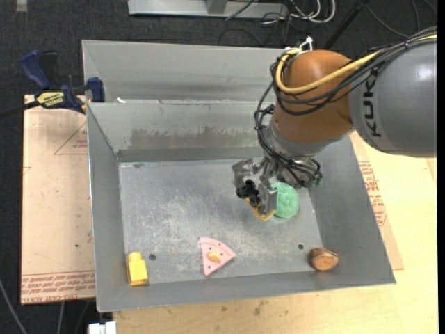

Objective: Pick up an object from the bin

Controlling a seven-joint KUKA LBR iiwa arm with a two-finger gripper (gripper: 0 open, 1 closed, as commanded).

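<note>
Right of middle in the grey bin (167, 200): gripper (259, 199) low at the floor, just beside a pale green rounded lump (286, 202); contact unclear
Gripper's opening: cannot tell; nothing plainly held
Step in hand: judged the approach to a grasp; lump not lifted
Next move: centre on the lump; close; raise straight
Near wall: pink wedge (214, 255); yellow block (137, 268); brown disc (323, 259); all well apart

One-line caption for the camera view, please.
Gripper low in the grey bin beside a green rounded lump; yellow block, pink wedge and brown disc lie along the near edge.
</note>
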